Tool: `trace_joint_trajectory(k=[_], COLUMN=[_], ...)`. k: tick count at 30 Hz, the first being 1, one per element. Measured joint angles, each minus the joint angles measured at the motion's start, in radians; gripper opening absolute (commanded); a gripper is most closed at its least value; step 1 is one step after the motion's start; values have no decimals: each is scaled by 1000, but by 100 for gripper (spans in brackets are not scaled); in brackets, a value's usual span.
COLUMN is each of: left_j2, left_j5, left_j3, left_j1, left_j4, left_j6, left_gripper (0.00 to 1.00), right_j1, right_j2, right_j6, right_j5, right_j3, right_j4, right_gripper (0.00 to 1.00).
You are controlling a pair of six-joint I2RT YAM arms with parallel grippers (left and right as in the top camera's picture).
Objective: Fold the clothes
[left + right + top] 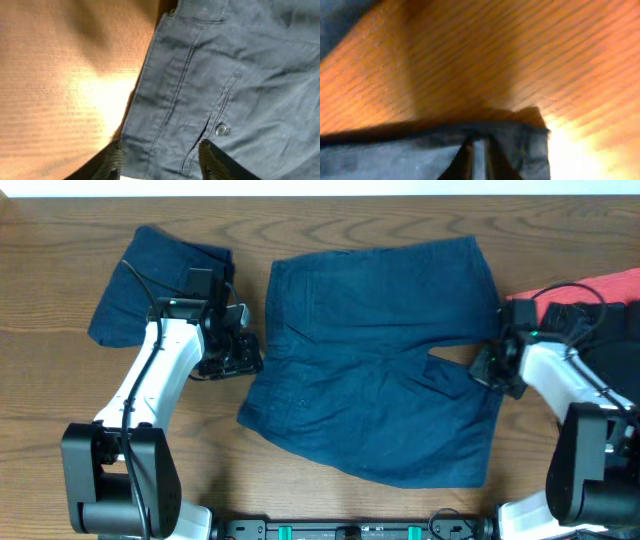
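Note:
Dark navy shorts lie spread flat in the middle of the table, waistband to the left and legs to the right. My left gripper is open at the waistband edge; in the left wrist view its fingers straddle the waistband hem near a silver button. My right gripper is shut on the hem of a leg; the right wrist view shows its fingers pinching the navy cloth. A folded navy bundle lies at the far left.
A red garment and a dark one lie at the right edge behind my right arm. The brown wooden table shows around the clothes.

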Motion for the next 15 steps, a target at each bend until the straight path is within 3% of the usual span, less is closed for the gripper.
trace_joint_trajectory(k=[6,15], left_j2=[0,0], left_j5=[-16,-31], left_j3=[-2,-161], left_j1=[0,0], left_j4=[-39,10], left_j6=[0,4], left_gripper=[55,62], right_j1=[-34,-40], right_j2=[-16,-119], right_j6=[-120,-227], right_j5=[-108,-343], right_j3=[164,198], right_j4=[-197,-353], right_gripper=[18,40])
